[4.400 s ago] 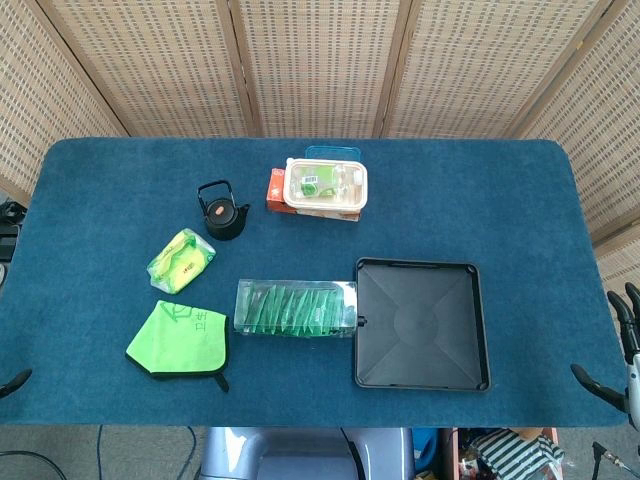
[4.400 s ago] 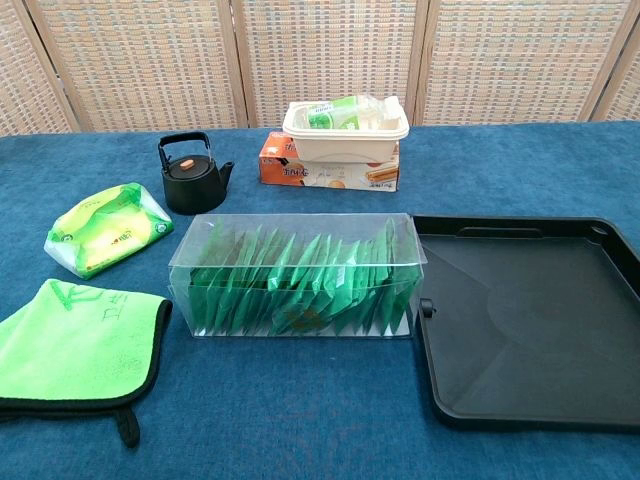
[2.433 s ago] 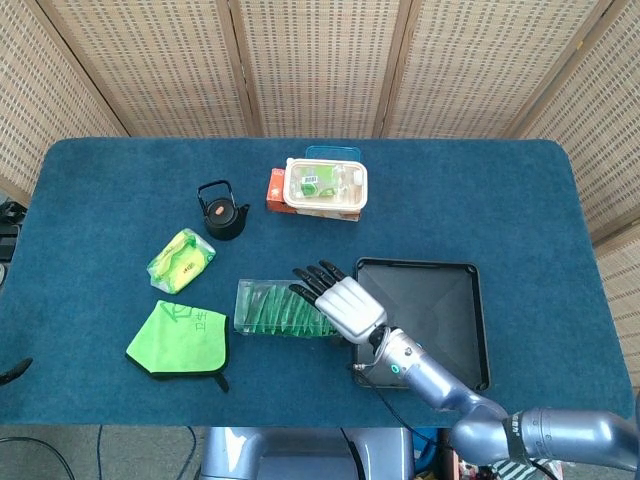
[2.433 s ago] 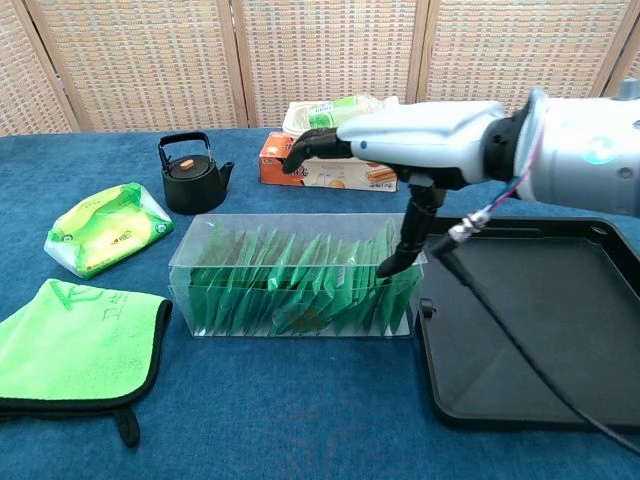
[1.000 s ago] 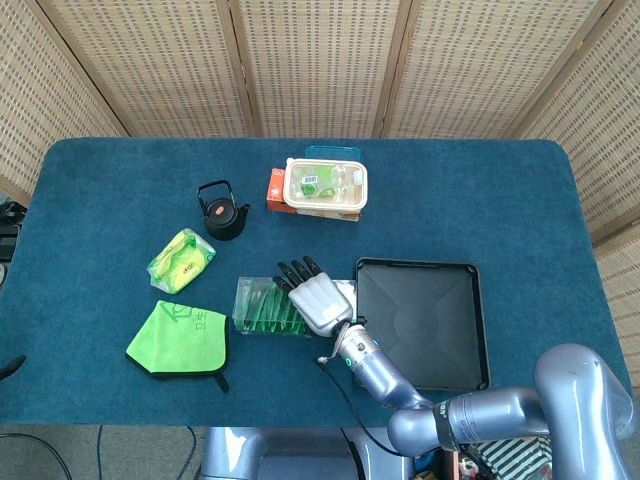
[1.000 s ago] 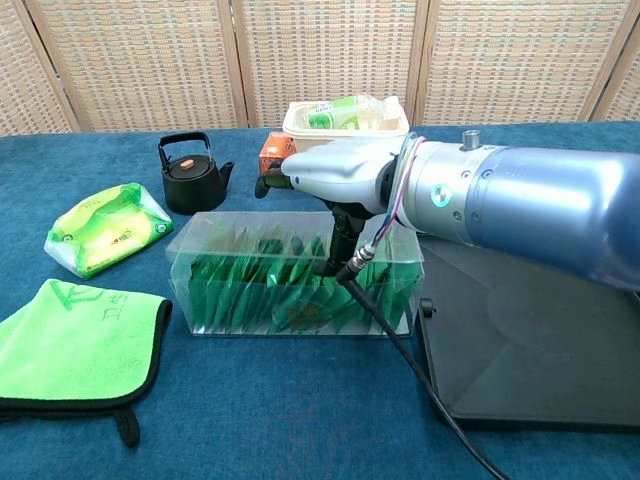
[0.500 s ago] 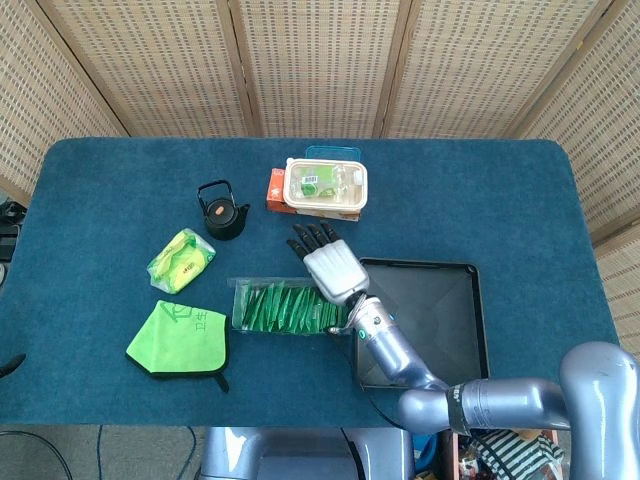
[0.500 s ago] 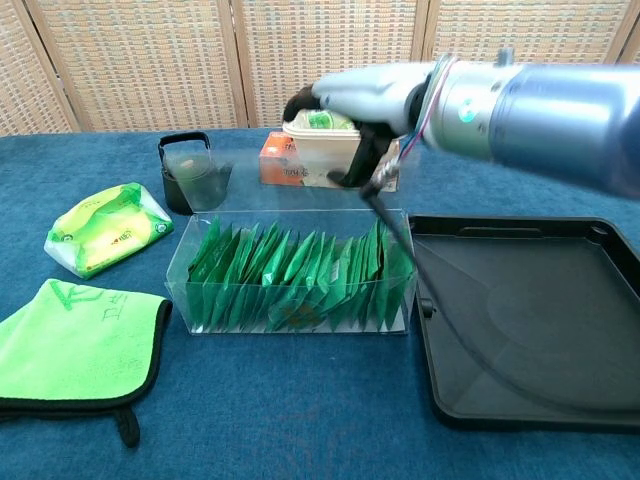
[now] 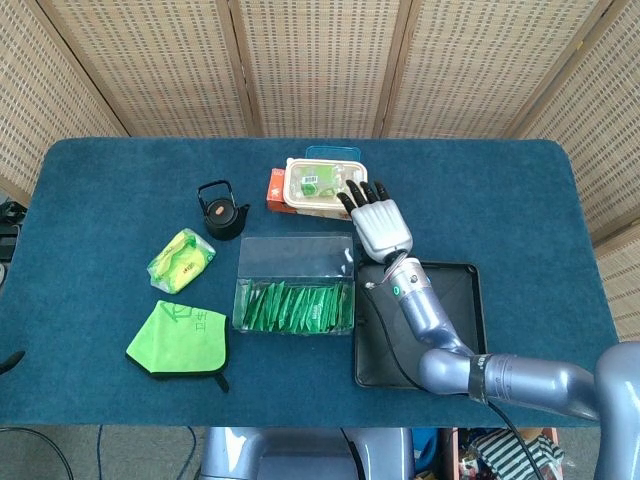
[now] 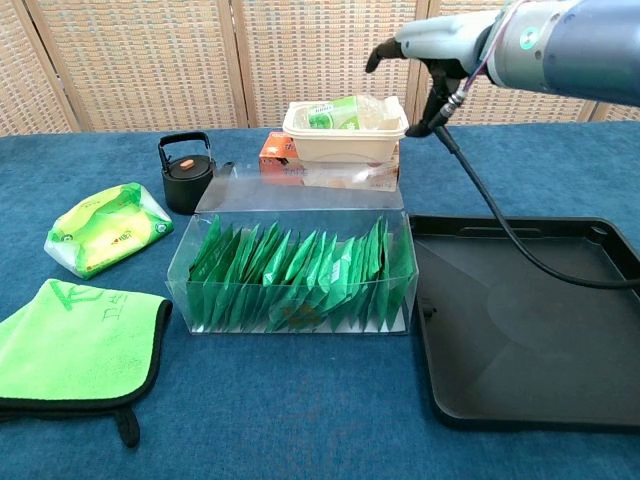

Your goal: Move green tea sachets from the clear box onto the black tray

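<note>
Nearest the robot, the green cloth [image 10: 75,345] lies flat at the front left of the table, well clear of any path between box and tray. Beside it to the right stands the clear box [image 10: 295,272], its lid [image 10: 300,187] swung up and back so the top is open, and the green tea sachets [image 10: 300,270] stand on edge in a packed row inside, none yet moved. The black tray [image 10: 530,320] sits just beside the box's right end, its raised rim close to the box wall, so a sachet need only be lifted over two low edges and carried a short way right; its floor is bare. The lid leans far back, low behind the box, so the free approach to the sachets looks to be from above or from the front. Farther back on the left lie a yellow-green packet [image 10: 105,228] and a black kettle [image 10: 188,172], both apart from the box. Behind the lid an orange carton [image 10: 325,172] carries a white container [image 10: 345,117]. The right hand [image 9: 378,222] hovers just to the right of that stack, fingers spread and holding nothing, well above the box. Only a fingertip of the left hand is in view.
</note>
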Controlling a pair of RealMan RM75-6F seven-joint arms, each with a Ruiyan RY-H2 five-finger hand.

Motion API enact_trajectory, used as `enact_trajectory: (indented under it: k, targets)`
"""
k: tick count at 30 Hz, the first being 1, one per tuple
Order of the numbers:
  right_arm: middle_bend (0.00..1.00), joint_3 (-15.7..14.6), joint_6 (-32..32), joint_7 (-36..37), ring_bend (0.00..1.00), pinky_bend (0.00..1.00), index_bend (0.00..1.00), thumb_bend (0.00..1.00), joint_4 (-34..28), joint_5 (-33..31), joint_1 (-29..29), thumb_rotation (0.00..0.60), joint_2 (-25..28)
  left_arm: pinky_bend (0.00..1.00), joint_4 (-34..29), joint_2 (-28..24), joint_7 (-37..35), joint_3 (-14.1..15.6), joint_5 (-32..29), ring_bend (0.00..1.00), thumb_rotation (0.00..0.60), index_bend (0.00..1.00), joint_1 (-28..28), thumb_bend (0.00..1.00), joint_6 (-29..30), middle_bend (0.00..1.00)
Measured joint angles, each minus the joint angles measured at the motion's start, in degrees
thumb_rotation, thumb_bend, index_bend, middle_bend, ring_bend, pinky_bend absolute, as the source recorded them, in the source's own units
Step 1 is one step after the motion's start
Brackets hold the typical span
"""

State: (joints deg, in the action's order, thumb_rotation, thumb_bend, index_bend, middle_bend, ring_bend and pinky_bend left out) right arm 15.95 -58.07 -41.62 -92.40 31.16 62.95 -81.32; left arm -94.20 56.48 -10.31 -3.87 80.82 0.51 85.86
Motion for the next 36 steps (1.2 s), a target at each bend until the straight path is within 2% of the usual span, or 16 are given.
enact_trajectory:
  k: [4,6,10,14,17,20,26,36]
  targets:
    - [0.00,-0.62,-0.10,1.51,0.00,0.00,0.14,0.29,-0.13,3.33,-0.74,0.600,0.18,0.00,0.14,0.02,-0.21,-0.01,0.01,0.00,0.600,0.00,0.07,0.09,-0.17,0.00]
    - [0.00,-1.12,-0.09,3.07,0.00,0.00,0.17,0.28,-0.46,7.18,-1.37,0.600,0.52,0.00,0.16,0.03,-0.25,0.00,0.05,0.00,0.600,0.00,0.16,0.09,-0.33,0.00]
    - [0.00,-2.49,1.25,8.51,0.00,0.01,0.24,0.28,-1.00,17.55,-2.67,0.600,1.71,0.00,0.12,0.11,0.07,0.11,0.19,0.00,0.600,0.00,0.28,0.09,-0.54,0.00]
    - [0.03,-4.29,4.05,16.85,0.00,0.07,0.29,0.28,-0.73,29.92,-3.83,0.600,3.07,0.00,0.09,0.23,0.30,0.13,0.11,0.00,0.600,0.00,0.41,0.09,-0.80,0.00]
    - [0.04,-5.67,5.75,22.66,0.00,0.09,0.31,0.29,-0.32,37.01,-4.53,0.600,3.60,0.00,0.10,0.30,0.49,0.10,0.00,0.00,0.600,0.00,0.53,0.09,-1.01,0.00]
    - [0.05,-7.10,7.15,25.24,0.00,0.09,0.31,0.30,-0.25,41.90,-4.88,0.600,3.83,0.00,0.04,0.37,0.77,0.10,-0.07,0.00,0.600,0.00,0.64,0.09,-1.19,0.00]
    - [0.05,-9.20,9.31,25.14,0.00,0.12,0.31,0.31,-0.67,45.92,-4.82,0.600,2.83,0.00,0.34,0.49,0.05,-0.13,-0.14,0.00,0.600,0.00,0.50,0.09,-0.66,0.00]
    - [0.05,-9.61,10.29,23.15,0.00,0.12,0.31,0.32,0.08,45.98,-4.92,0.600,1.15,0.00,0.44,0.47,-0.01,-0.06,-0.09,0.00,0.600,0.00,0.57,0.09,-0.90,0.00]
